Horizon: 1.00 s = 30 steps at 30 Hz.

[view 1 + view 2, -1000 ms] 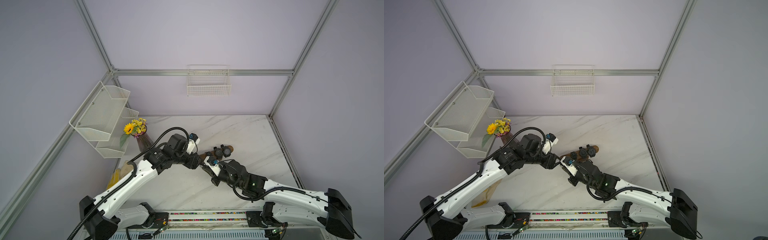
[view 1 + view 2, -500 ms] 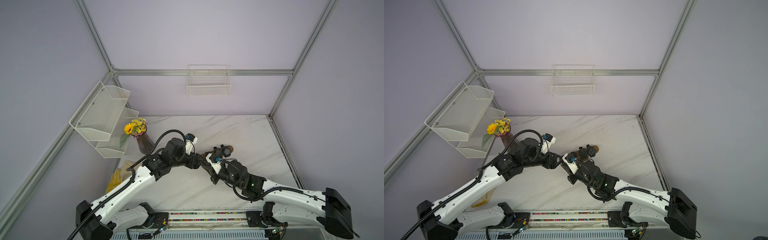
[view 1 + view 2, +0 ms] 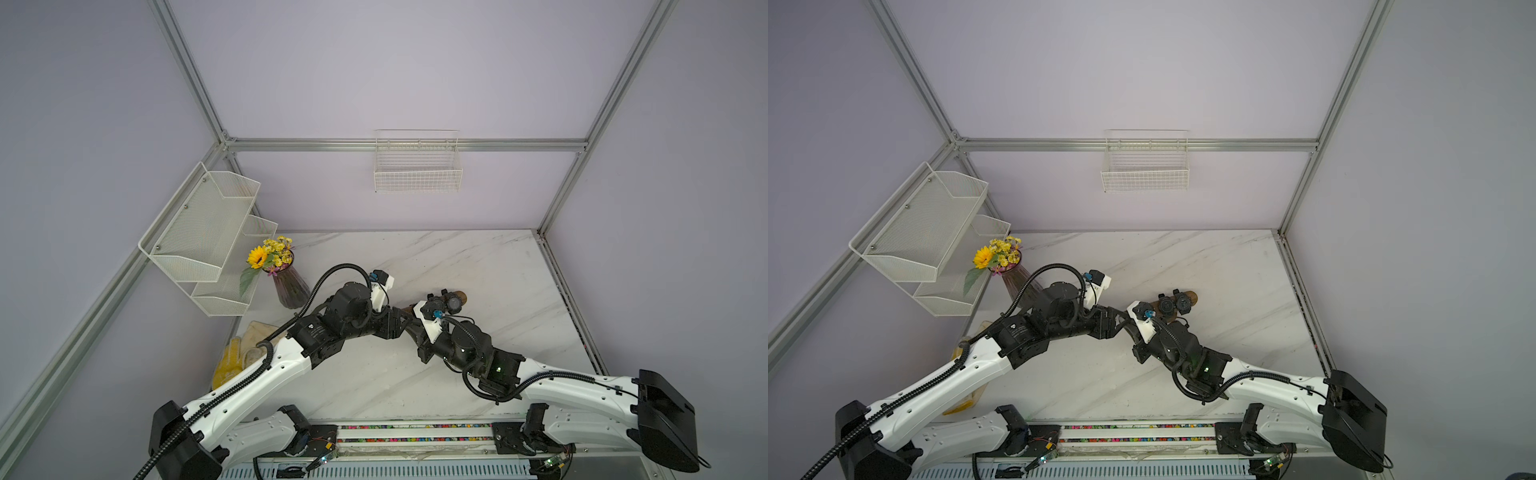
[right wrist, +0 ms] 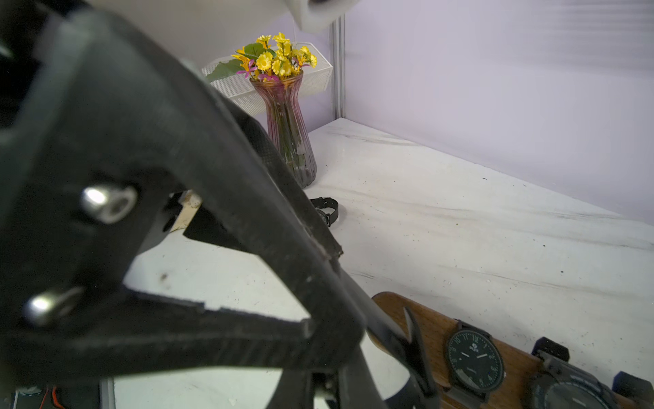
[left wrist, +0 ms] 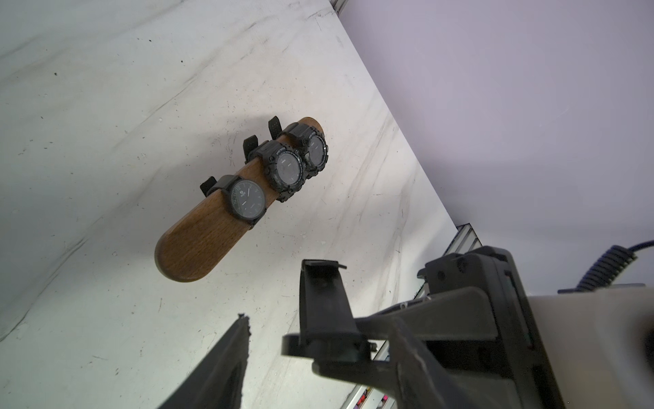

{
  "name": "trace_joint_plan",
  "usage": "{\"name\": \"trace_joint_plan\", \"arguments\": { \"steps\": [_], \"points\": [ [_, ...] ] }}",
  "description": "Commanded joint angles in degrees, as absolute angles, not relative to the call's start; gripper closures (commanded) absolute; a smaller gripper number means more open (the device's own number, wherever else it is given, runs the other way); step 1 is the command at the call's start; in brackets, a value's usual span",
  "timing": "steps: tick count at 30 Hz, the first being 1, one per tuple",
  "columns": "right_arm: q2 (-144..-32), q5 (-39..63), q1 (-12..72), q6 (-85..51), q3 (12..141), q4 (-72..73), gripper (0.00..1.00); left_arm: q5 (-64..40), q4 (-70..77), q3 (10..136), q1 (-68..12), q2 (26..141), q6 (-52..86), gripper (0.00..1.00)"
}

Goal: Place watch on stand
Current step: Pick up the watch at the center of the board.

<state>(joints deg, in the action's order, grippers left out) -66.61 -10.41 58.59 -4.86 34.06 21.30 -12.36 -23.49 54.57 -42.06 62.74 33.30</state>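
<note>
Near the middle of the marble bench [image 3: 490,266]: the brown wooden stand [image 5: 198,244], carrying three black watches [image 5: 283,170]. Two bunched at the end nearer the bench's right edge, one at mid-bar, the other end bare. Poised close together at that bare end: the left gripper [image 3: 395,323], fingers [image 5: 237,354] parted, and the right gripper [image 3: 415,329], pinched tight. Impossible to tell whether anything sits in that pinch. Lying loose on the bench, just beside the purple vase [image 4: 288,124] of yellow flowers at the left edge: a fourth watch [image 4: 327,209], well apart from the stand.
</note>
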Motion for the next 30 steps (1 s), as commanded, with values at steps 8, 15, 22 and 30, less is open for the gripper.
{"name": "trace_joint_plan", "arguments": {
  "steps": [8,15,22,30],
  "points": [
    [-67.5,-12.2,58.4,-10.3,33.1,29.8,0.95,-12.0,-17.8,52.1,-42.6,62.4,35.6,0.44],
    [-69.1,-13.0,58.4,-13.9,33.0,32.8,0.94,-13.6,-15.4,51.6,-42.9,63.8,35.7,0.51],
    [-68.7,-14.5,58.3,-15.6,32.6,34.8,0.91,-13.4,-15.1,51.5,-43.0,64.2,35.6,0.68],
    [-69.3,-13.8,58.3,-15.8,32.2,34.7,0.91,-12.2,-14.8,51.3,-43.0,64.2,35.4,0.73]
  ]
}}
